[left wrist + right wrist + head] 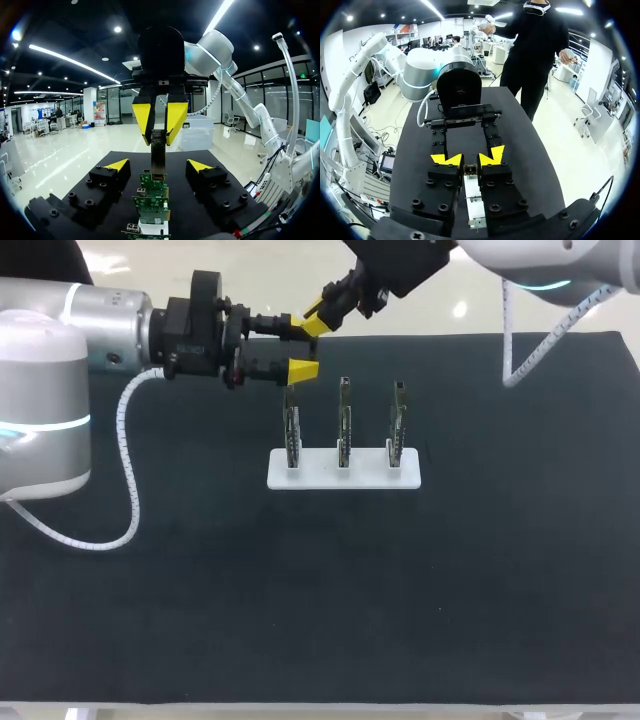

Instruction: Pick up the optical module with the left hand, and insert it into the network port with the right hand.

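My right gripper (469, 162) is shut on the small dark optical module (470, 170), which hangs down from its yellow tips. In the left wrist view the right gripper (158, 134) holds the module (158, 156) just above the farthest green board. My left gripper (159, 166) stands wide open, one finger on each side of the module, touching nothing. In the head view the left gripper (303, 348) and the right gripper (318, 314) meet above the leftmost of three upright boards (292, 435) with network ports. The module itself is hidden there.
The three boards stand in a row on a white base (345, 473) in the middle of the black table (320, 600). A white cable (128, 490) from my left arm loops over the table's left side.
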Available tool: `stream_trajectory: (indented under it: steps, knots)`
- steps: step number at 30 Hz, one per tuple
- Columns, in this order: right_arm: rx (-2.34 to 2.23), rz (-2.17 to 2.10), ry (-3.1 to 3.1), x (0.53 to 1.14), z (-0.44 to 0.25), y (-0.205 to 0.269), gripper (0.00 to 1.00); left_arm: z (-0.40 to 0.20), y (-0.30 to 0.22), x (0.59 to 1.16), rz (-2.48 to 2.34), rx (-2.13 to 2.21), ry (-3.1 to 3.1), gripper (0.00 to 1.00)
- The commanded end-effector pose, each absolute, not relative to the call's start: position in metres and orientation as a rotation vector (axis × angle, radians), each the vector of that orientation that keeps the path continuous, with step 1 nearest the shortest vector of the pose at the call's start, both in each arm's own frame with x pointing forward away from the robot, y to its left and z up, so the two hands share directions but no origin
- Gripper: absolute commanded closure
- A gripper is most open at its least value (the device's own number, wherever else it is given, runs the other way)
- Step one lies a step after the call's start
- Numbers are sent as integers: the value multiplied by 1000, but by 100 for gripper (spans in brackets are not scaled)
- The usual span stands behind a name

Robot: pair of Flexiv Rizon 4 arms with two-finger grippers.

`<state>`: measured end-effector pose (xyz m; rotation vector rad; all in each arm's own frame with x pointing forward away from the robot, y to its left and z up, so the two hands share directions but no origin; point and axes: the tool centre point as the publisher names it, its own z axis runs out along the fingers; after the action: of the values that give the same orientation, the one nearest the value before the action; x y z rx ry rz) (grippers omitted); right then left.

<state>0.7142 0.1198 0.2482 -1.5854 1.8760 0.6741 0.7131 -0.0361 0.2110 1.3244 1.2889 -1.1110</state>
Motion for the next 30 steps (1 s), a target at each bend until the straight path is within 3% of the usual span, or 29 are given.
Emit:
stream_trajectory:
  steps: [1,30]
  knots:
    - [-1583,671,1876,713,248,120,100,212,-29,715,-1076,1346,1326,0]
    - [-1603,672,1871,710,250,107,100,222,91,712,-925,1694,1581,0]
